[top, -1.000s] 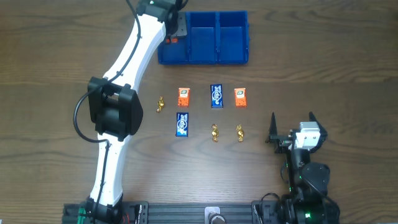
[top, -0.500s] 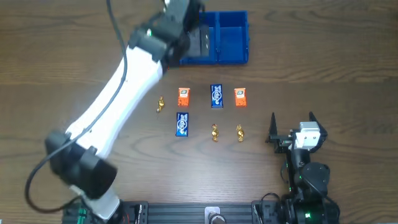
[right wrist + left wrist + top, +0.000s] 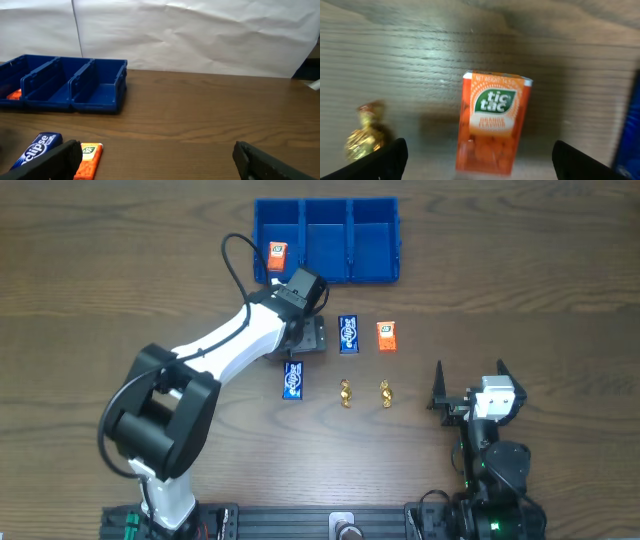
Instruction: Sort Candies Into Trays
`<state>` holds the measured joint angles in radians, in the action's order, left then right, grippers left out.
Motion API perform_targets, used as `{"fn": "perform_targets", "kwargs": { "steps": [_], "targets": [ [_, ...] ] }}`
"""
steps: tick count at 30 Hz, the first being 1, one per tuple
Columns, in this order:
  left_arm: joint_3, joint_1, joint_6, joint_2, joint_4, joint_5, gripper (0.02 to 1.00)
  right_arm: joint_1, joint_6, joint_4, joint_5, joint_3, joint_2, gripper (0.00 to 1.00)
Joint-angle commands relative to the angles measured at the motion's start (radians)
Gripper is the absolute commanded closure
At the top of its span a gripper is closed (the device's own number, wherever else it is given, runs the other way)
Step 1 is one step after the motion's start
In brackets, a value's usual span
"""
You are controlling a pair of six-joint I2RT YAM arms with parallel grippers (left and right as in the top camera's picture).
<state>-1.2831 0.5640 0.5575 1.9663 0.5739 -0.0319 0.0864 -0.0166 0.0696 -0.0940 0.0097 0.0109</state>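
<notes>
Two end effectors are in your scene, both with fingers spread and nothing held. Your left end effector point(image 3: 477, 155) hangs over an orange rectangular plastic mint box point(image 3: 492, 122), which lies flat, label up, on the brown wood-grain tabletop point(image 3: 420, 55). In the left wrist view, its dark fingers point(image 3: 387, 160) stand wide on either side of the box, apart from it. A gold foil-wrapped candy point(image 3: 367, 132) sits near one finger. On the other side of the box, the edge of a blue gum pack point(image 3: 347, 333) shows.

Outward from there, seen from above, a second blue gum pack point(image 3: 293, 380) lies just below the left arm's wrist. Another orange mint box point(image 3: 386, 336) lies to the right of the first gum pack. Two more gold foil candies point(image 3: 345, 392) point(image 3: 385, 391) sit side by side in the row below. At the far edge of the tabletop stands a blue plastic three-compartment tray point(image 3: 340, 278). A third orange mint box point(image 3: 277, 255) lies in its left compartment.

Your right end effector point(image 3: 470, 383) sits open near its arm's base, to the right of the candy rows.
</notes>
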Motion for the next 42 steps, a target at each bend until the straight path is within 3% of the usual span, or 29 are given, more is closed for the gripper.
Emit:
{"fn": "perform_targets", "kwargs": {
  "steps": [1,4,7,12,15,19,22,27,33,40,42],
  "targets": [
    [-0.002,0.001,-0.001,0.050,-0.014,-0.001,0.123,0.006,-0.014,0.004,-0.009,-0.002,-0.006,0.003],
    [-0.002,0.002,-0.005,0.062,-0.032,-0.001,0.264,0.006,-0.014,0.004,-0.009,-0.002,-0.006,0.003],
    [-0.002,0.004,-0.005,0.064,-0.035,-0.002,0.511,0.006,-0.014,0.003,-0.009,-0.002,-0.006,0.003],
    [-0.014,0.010,-0.011,0.063,-0.050,-0.001,0.700,0.006,-0.014,0.004,-0.009,-0.002,-0.006,0.003],
    [-0.060,0.025,-0.035,0.025,-0.046,-0.028,0.706,0.006,-0.014,0.004,-0.009,-0.002,-0.006,0.005],
    [-0.202,0.021,-0.090,-0.116,0.032,-0.188,0.720,0.006,-0.014,0.004,-0.009,-0.002,-0.006,0.003],
    [-0.369,-0.020,-0.195,-0.139,0.053,-0.235,0.704,0.006,-0.014,0.004,-0.009,-0.002,-0.006,0.003],
    [-0.621,-0.121,-0.293,0.015,0.076,-0.196,0.687,0.006,-0.014,0.004,-0.009,-0.002,-0.006,0.003],
    [-0.883,-0.170,-0.294,0.260,0.278,-0.156,0.687,0.006,-0.014,0.004,-0.009,-0.002,-0.006,0.003],
    [-0.906,-0.185,-0.289,0.322,0.283,-0.108,0.649,0.006,-0.014,0.004,-0.009,-0.002,-0.006,0.003],
    [-0.906,-0.188,-0.288,0.322,0.283,-0.106,0.590,0.006,-0.014,0.004,-0.009,-0.002,-0.006,0.003]
  ]
}}
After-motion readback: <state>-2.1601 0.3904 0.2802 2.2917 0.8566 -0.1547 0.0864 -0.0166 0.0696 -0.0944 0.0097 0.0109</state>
